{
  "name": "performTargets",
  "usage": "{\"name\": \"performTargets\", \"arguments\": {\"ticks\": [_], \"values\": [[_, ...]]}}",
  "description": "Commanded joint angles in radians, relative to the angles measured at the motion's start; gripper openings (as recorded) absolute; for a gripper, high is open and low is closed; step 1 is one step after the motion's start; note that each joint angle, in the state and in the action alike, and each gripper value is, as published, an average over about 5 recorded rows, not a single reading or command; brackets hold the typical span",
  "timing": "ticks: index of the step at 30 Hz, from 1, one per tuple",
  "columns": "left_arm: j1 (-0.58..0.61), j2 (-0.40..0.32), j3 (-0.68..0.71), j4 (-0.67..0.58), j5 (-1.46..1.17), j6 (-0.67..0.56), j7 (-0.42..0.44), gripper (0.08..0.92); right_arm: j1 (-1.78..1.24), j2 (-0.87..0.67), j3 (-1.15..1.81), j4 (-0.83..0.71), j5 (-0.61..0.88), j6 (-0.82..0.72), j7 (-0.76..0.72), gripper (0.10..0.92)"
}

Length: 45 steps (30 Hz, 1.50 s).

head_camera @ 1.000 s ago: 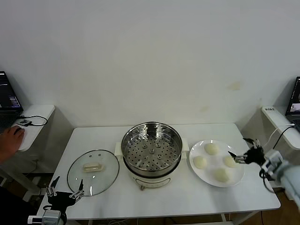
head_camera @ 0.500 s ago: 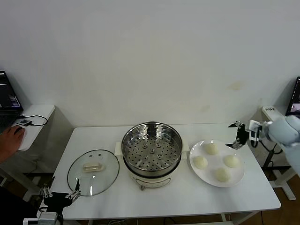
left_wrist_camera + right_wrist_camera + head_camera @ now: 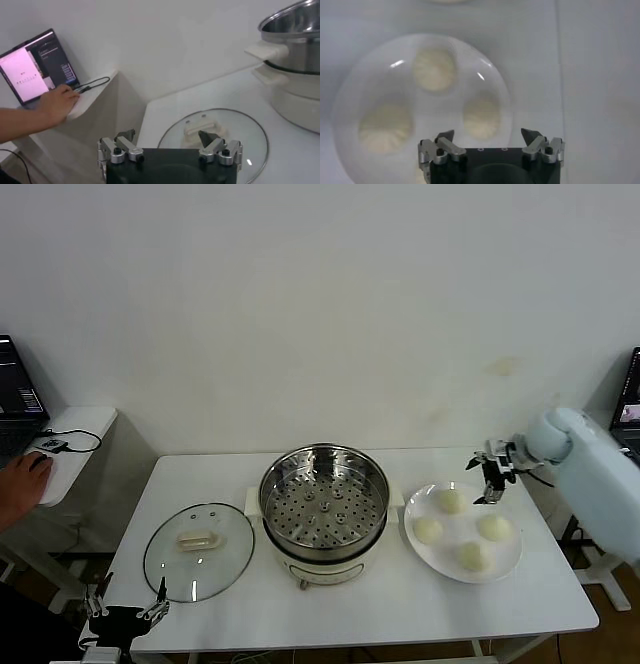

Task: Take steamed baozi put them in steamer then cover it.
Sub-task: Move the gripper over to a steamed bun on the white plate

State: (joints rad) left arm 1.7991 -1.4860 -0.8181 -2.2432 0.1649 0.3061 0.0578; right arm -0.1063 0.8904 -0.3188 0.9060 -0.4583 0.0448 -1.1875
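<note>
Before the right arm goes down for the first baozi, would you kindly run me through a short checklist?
1. Right gripper fingers open and empty: ok.
2. Right gripper above the plate, near its far rim: ok.
3. Four baozi on the plate, none taken yet: ok.
4. Steamer uncovered, perforated tray bare: ok.
5. Cover flat on the table beside the steamer, out of the way: ok.
6. Left gripper open and parked at the table's near edge: ok.

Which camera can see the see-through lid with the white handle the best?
The head view: it shows the whole glass lid lying flat on the table, left of the steamer. The left wrist view shows the lid too, but the open left gripper hides part of it. The right wrist view doesn't show it.
</note>
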Motion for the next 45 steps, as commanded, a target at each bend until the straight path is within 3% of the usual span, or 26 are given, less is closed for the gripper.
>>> {"name": "performTargets", "arguments": {"ticks": [1,27,45], "values": [[0.011,-0.010,0.003,0.009,0.007,-0.002,0.000,0.823,0.046,0.173,-0.002,-0.243,-0.143,0.110,0.034,0.823],[0.009,-0.003,0.014,0.059,0.014,-0.008,0.000,0.823,0.014,0.183,0.031,-0.289,-0.168,0.064,0.079,0.819],[0.001,-0.005,0.019,0.073,0.016,-0.007,-0.002,0.823,0.037,0.180,0.051,-0.320,-0.147,0.048,0.070,0.635]]}}
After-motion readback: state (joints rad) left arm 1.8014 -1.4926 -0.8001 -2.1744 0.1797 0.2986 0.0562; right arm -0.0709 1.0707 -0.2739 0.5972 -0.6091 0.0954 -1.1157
